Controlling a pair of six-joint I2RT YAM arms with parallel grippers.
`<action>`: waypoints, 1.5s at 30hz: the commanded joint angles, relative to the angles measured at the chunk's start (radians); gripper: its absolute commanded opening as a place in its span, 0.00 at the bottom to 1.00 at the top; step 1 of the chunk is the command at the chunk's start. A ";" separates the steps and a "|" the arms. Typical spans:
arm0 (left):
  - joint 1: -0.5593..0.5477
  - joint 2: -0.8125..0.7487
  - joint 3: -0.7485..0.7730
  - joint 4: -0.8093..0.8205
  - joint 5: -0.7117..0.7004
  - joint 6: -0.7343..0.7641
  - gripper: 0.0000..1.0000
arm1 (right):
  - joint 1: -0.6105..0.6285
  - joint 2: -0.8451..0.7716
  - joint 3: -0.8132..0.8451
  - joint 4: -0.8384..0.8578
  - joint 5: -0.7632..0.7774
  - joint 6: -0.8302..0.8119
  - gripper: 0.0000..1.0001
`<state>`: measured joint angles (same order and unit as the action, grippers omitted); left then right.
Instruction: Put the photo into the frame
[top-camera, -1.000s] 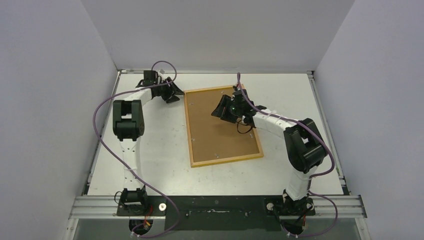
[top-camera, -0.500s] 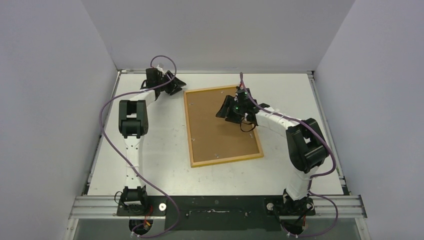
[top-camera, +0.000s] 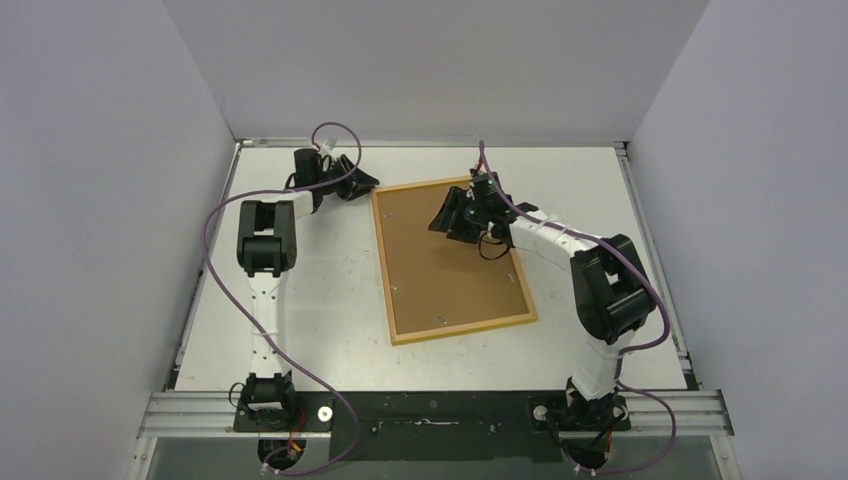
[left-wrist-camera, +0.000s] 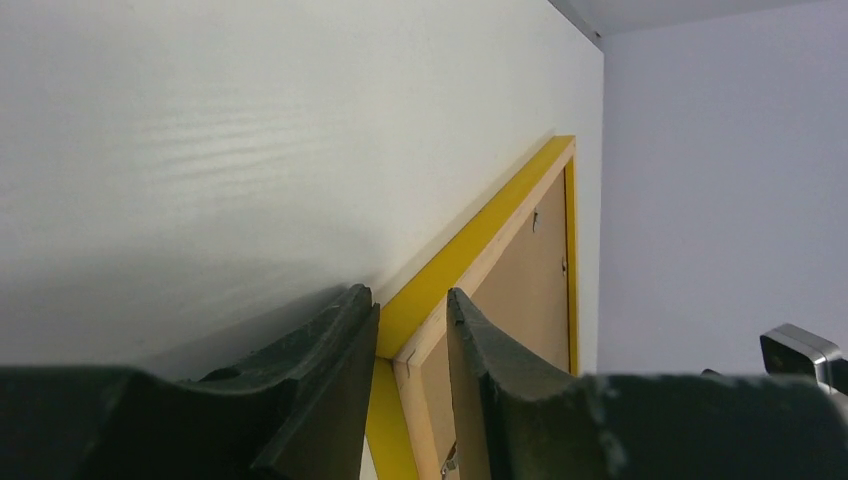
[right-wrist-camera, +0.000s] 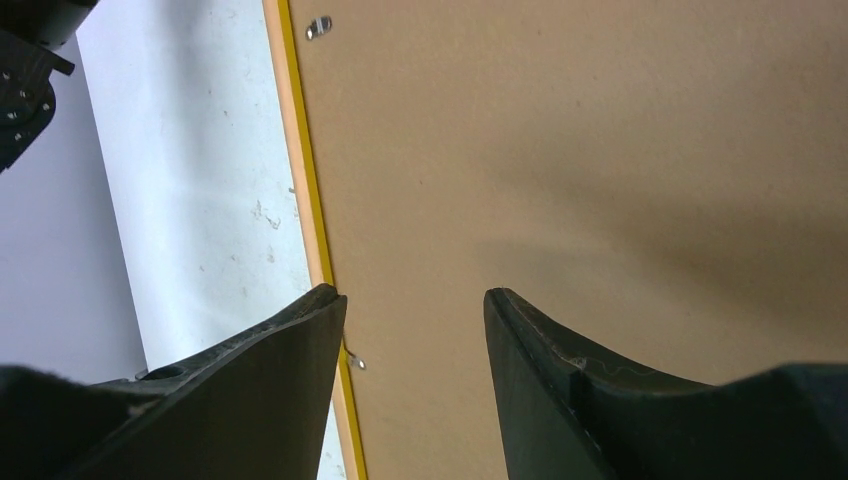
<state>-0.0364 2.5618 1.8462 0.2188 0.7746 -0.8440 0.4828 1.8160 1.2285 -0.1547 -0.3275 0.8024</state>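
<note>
White and lightly flecked, the surface (top-camera: 300, 330) sits boxed in by pale grey walls (top-camera: 420, 60), with both arms bolted to a metal rail (top-camera: 430, 410) at its near edge and purple cables (top-camera: 212, 235) looping beside them.

We see the frame (top-camera: 464, 331) lying face down near the middle of the surface, turned a little off square. Its brown backing board (top-camera: 445, 275) is uppermost inside light wooden edges. The wrist views show a strip of its yellow front border along the sides.

At the frame's far-left corner, the left claw (left-wrist-camera: 408, 295) has its fingers drawn in to a narrow gap. One finger is on the outer, white-surface side and the other on the backing-board side. The yellow border and wooden edge fill the space between them, so the claw appears clamped on that corner.

Over the far right part of the backing board, the right claw (right-wrist-camera: 415, 295) stands about half open with nothing between its fingers, only bare brown board below. Its left fingertip sits just beside the frame's edge and a small metal tab (right-wrist-camera: 355, 362), and a second tab (right-wrist-camera: 319, 27) shows farther along that edge. This claw hangs above the board without touching it.
</note>
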 joint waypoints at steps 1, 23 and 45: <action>-0.018 -0.100 -0.123 0.089 0.088 -0.005 0.30 | -0.003 0.027 0.052 0.008 -0.014 0.028 0.54; -0.033 -0.362 -0.180 -0.531 -0.142 0.324 0.35 | 0.179 0.201 0.117 0.101 0.111 0.374 0.39; -0.069 -0.408 -0.313 -0.556 -0.155 0.297 0.39 | 0.208 0.361 0.248 0.130 0.277 0.422 0.38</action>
<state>-0.0925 2.1990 1.5414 -0.3420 0.6037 -0.5461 0.6827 2.1479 1.4490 -0.0380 -0.0990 1.2388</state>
